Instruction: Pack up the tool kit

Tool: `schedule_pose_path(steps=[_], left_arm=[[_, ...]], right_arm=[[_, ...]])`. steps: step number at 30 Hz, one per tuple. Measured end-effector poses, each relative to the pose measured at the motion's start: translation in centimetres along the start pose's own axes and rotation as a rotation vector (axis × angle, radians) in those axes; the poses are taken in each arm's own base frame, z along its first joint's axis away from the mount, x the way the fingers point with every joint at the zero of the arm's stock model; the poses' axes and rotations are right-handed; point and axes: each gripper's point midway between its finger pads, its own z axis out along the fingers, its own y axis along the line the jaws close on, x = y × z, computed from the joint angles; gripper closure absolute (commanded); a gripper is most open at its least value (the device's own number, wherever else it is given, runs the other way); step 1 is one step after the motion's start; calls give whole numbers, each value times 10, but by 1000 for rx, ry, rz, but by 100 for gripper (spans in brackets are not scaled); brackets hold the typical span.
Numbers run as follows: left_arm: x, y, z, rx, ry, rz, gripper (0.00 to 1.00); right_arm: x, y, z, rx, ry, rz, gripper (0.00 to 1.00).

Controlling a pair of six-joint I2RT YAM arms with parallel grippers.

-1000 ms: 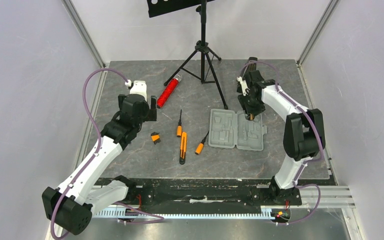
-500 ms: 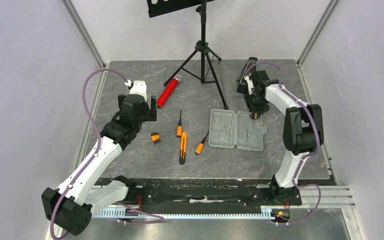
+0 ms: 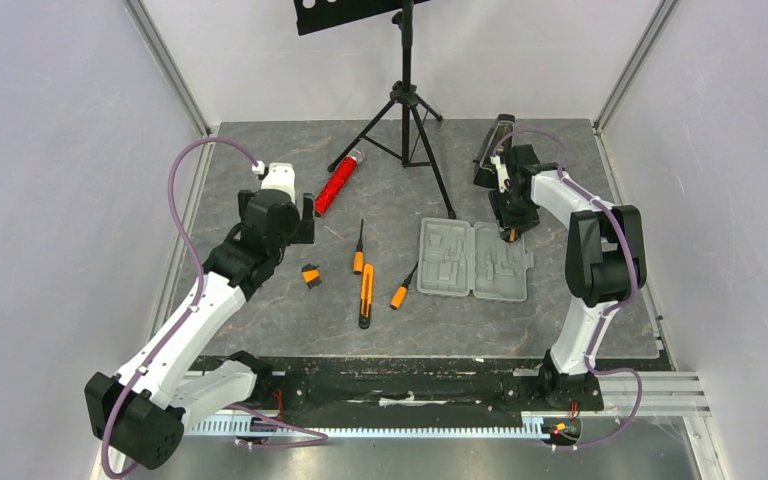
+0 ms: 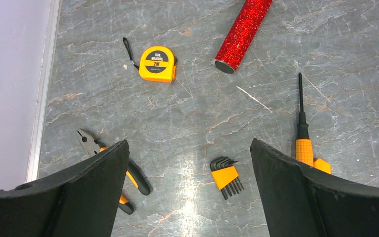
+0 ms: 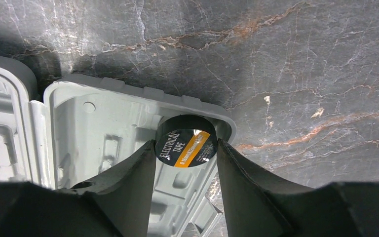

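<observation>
Two grippers over marbled grey stone-look tabletop [image 3: 290, 320]. Nearest, in top view: long orange-and-black utility knife [image 3: 366, 297], stubby orange-handled screwdriver [image 3: 401, 290], then flat grey moulded-plastic clamshell case [image 3: 473, 262], lying open, recesses up. L gripper [image 4: 187, 148]: matte black, spread wide, gripping nothing, hanging above fanned hex key set in orange holder [image 4: 225, 174]; beyond, rounded orange tape measure [image 4: 157, 63] and red glittery cylinder [image 4: 242, 29]. R gripper [image 5: 186, 148]: clamped on round black electrical-tape roll [image 5: 185, 140] w/ orange label band, at case's far R corner recess; seated or just above, can't tell.
</observation>
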Motion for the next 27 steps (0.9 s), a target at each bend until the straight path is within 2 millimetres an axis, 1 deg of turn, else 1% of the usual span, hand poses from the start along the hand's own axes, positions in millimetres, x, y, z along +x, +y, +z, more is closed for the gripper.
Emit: schedule_pose_path(steps=[10,19,27], left_arm=[[0,-1,1,5,-2,-1,2],[0,-1,1,5,-1,-1,2],[0,-1,1,5,-1,0,2]], right_arm=[[0,0,0,2,1,5,48],[1,-2,-1,9,5,5,48],[6,-6,-3,26,29,7,48]])
